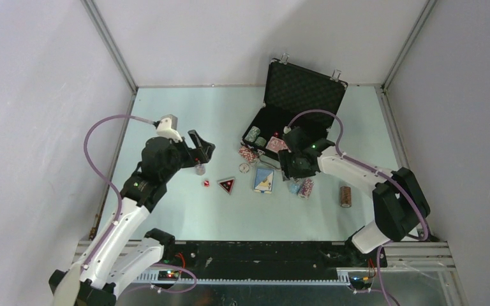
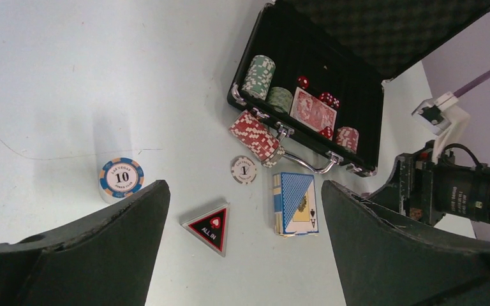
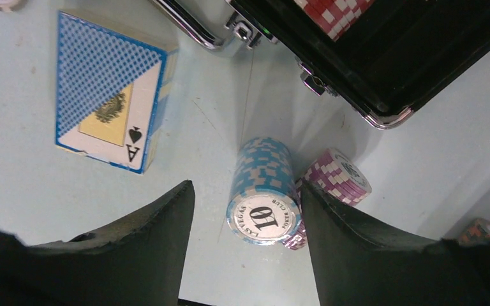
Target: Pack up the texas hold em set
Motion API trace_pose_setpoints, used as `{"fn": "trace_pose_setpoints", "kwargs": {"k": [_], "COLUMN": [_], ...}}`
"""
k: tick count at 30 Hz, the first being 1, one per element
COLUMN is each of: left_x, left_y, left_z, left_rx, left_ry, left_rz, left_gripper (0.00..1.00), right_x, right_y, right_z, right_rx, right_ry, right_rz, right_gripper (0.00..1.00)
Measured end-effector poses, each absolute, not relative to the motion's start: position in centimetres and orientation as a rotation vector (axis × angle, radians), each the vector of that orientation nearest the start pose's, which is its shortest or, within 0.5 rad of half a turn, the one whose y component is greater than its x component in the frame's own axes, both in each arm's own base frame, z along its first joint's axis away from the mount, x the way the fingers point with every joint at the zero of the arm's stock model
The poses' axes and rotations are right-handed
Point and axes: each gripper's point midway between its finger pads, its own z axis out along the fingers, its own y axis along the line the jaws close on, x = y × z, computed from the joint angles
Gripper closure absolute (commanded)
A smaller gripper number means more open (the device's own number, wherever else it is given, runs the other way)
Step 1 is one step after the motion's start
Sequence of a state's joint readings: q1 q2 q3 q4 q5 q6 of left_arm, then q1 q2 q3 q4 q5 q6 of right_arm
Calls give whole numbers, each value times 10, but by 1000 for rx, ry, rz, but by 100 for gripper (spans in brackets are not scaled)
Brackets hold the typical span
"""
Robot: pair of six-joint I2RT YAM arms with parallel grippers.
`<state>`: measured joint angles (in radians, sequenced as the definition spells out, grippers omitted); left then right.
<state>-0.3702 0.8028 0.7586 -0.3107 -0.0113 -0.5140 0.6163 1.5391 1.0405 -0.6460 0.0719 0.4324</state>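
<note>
The black briefcase (image 1: 303, 95) lies open at the back, holding green chip stacks (image 2: 258, 75), a red card deck (image 2: 312, 111) and red dice (image 2: 328, 99). In front of it on the table lie a red/white chip stack (image 2: 256, 136), a white "1" chip (image 2: 244, 170), the blue card deck (image 2: 294, 204) and the black "ALL IN" triangle (image 2: 210, 227). My right gripper (image 3: 247, 191) straddles a lying blue chip stack (image 3: 263, 191); its right finger is beside the stack and its left finger stands apart. My left gripper (image 2: 244, 197) hangs open behind and left of the triangle.
A purple chip stack (image 3: 335, 182) leans against the blue one. An upright blue "10" stack (image 2: 121, 178) stands by my left finger. A red die (image 1: 207, 183) lies left of the triangle. A brown chip stack (image 1: 345, 196) lies at the right.
</note>
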Motion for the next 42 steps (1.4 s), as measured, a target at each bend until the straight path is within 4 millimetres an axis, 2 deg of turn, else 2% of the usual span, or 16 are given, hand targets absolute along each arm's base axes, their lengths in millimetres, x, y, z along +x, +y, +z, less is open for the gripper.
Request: {"fn": "trace_pose_setpoints", "kwargs": {"k": [5,12,16,20,24,26,27,29,33,36,42], "left_x": [278,281,281,279,276,273,269,262,244,235,223], "left_y": [-132,-138,-148,-165,-185,-199,-208,-221,-248,-261,-281], "left_z": [233,235,235,228,231,239,244,250,256,249,235], "left_rx": [-134,-116,-82,-7,102,205,273,377,613,744,927], "left_ry": [1961,1954,1955,1980,1959,1908,1873,1825,1721,1683,1641], "left_rz": [-600,-624,-655,-693,-750,-782,-797,-814,-825,-818,-782], "left_gripper": [3,3,1,0,0,0,0,0,0,0,0], "right_x": [255,252,250,255,260,261,265,266,261,254,244], "right_y": [185,184,188,203,216,222,219,222,239,249,262], "right_z": [59,52,57,78,115,144,147,168,201,213,226], "right_rx": [-235,-239,-247,-242,-190,-164,-141,-135,-205,-237,-255], "right_ry": [2766,2798,2812,2806,2754,2692,2682,2635,2568,2548,2530], "right_rz": [150,139,174,300,596,793,807,916,1100,1199,1324], "right_gripper": [38,59,69,72,77,78,78,78,78,78,78]}}
